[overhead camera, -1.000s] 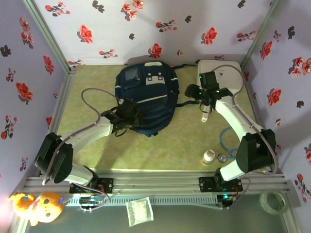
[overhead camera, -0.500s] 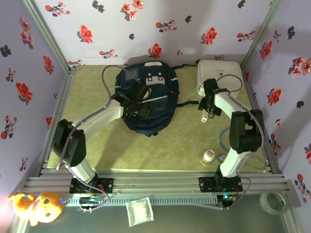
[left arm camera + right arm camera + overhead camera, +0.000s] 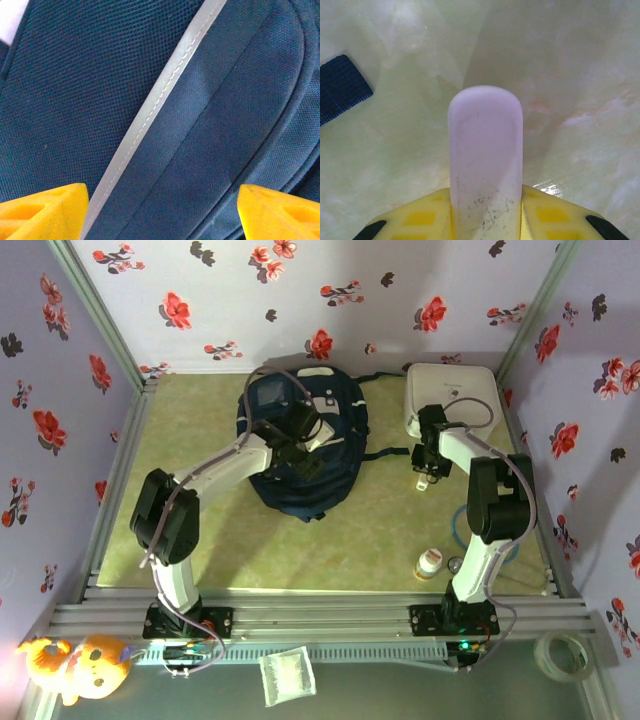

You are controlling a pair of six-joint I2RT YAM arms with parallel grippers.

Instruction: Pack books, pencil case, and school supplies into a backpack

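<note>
The navy backpack (image 3: 330,475) lies flat at the back middle of the table. My left gripper (image 3: 300,440) hovers over its front panel, open. In the left wrist view the yellow fingertips (image 3: 45,210) stand wide apart over the fabric (image 3: 75,100) and the white stripe (image 3: 155,105), and the left gripper (image 3: 162,210) holds nothing. My right gripper (image 3: 428,472) is down on the table right of the backpack. Its yellow pads press both sides of a small white oblong stick (image 3: 485,140), so the right gripper (image 3: 486,200) is shut on it. The books and pencil case are out of view.
A white rounded box (image 3: 455,390) stands at the back right, just behind my right gripper. A dark backpack strap (image 3: 385,453) trails towards it, and the strap's end (image 3: 342,87) lies left of the stick. A small white bottle (image 3: 429,562) and a blue cord loop (image 3: 462,525) sit nearer the right arm's base.
My left gripper moved from the backpack's left edge up across its front panel. My right gripper came down on the white stick and closed on it.
</note>
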